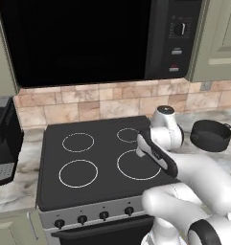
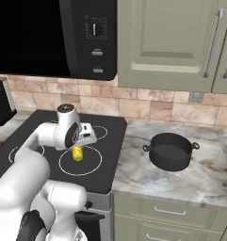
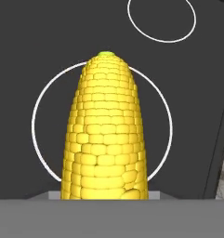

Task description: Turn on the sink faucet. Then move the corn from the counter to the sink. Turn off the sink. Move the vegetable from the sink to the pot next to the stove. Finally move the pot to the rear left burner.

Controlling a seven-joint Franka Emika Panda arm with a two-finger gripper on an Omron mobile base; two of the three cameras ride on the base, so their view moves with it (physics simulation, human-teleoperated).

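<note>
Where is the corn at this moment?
The corn hangs in the gripper above the stove's front right burner, left of the pot on the counter.

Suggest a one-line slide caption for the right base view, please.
Gripper carries the corn above the stove's front right burner, with the black pot waiting on the counter beside it.

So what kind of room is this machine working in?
A kitchen, and a computer-rendered one. A black stovetop with four ringed burners sits under a built-in microwave, with a dark pot on the marble counter beside it. The gripper holds an ear of corn.
</note>
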